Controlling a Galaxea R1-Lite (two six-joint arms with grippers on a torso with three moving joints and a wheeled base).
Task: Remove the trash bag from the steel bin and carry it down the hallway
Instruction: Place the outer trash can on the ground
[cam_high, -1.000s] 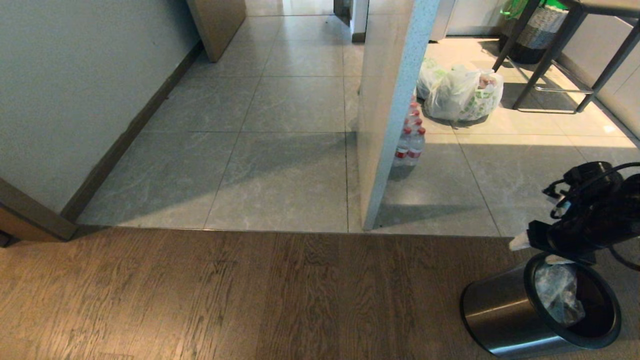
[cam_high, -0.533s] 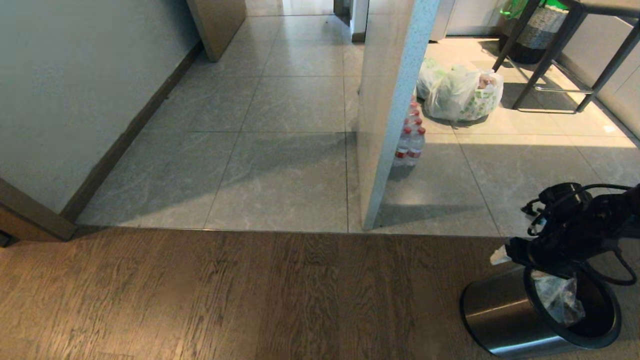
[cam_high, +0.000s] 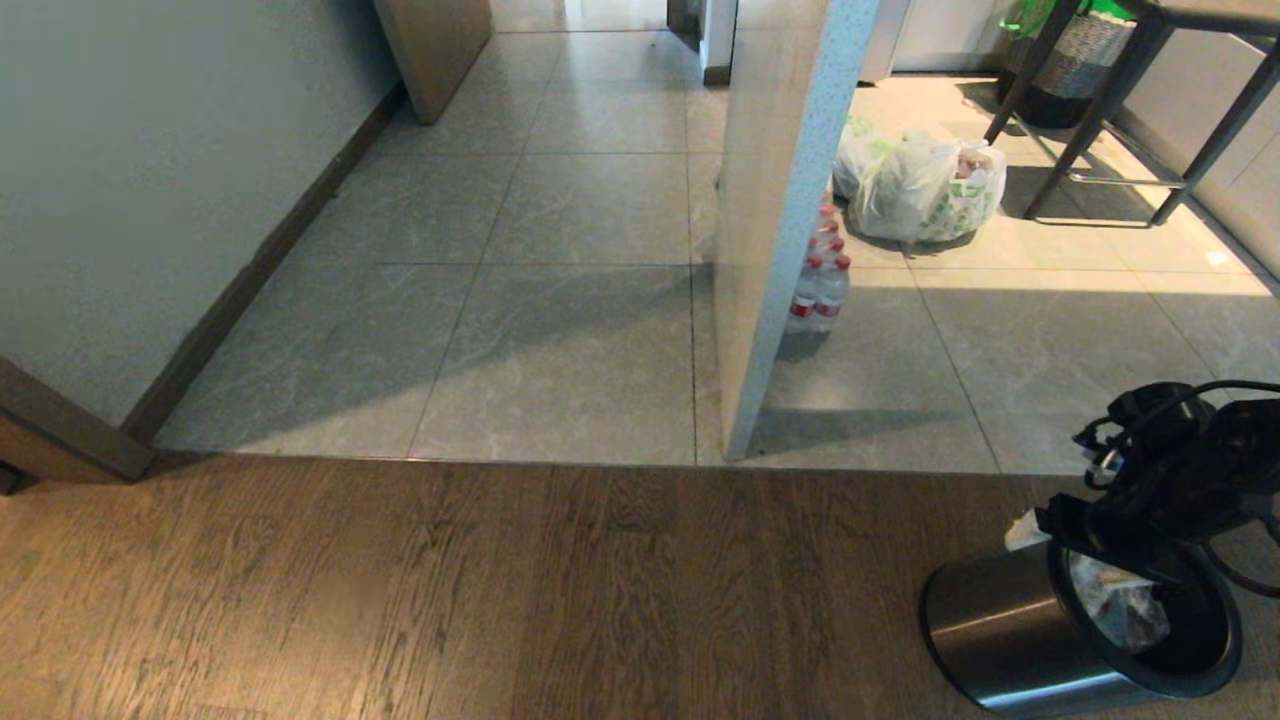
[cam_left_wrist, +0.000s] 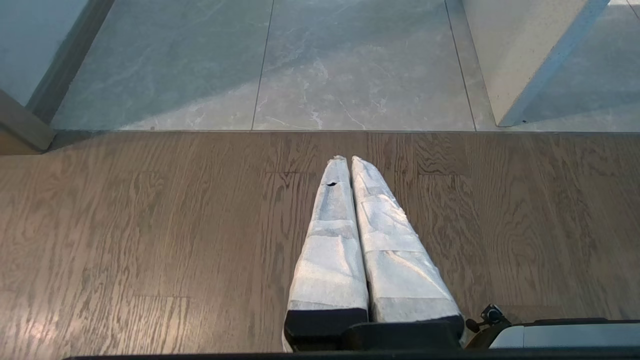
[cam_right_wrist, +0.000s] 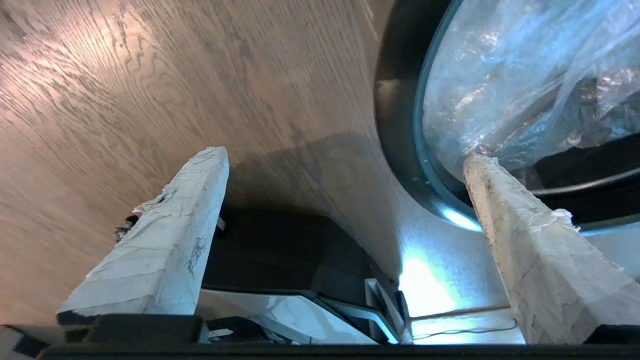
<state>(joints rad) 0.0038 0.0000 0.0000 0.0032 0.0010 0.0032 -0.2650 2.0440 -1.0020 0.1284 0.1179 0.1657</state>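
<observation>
The steel bin (cam_high: 1005, 630) stands on the wood floor at the near right, its black rim (cam_right_wrist: 395, 100) close to my right wrist camera. The trash bag (cam_high: 1125, 605), thin clear wrinkled film (cam_right_wrist: 505, 70), lies inside it. My right gripper (cam_high: 1065, 540) hangs over the bin's far left rim, open wide (cam_right_wrist: 345, 154). One finger (cam_right_wrist: 170, 235) is outside the wall and the other finger (cam_right_wrist: 525, 240) has its tip at the film; nothing is gripped. My left gripper (cam_left_wrist: 349, 159) is shut and empty above the wood floor. The hallway (cam_high: 600, 100) leads away at the top.
A pillar (cam_high: 775, 230) stands mid-scene with a pack of water bottles (cam_high: 820, 275) at its foot. Behind it lie a larger white bag with green print (cam_high: 925, 185), a table's dark legs (cam_high: 1090, 130) and a woven basket (cam_high: 1080, 55). A wall (cam_high: 150, 180) closes the left.
My right gripper has sunk from above the bin down onto its rim, and its fingers have spread wider. The bin, the bag and the left arm have stayed put.
</observation>
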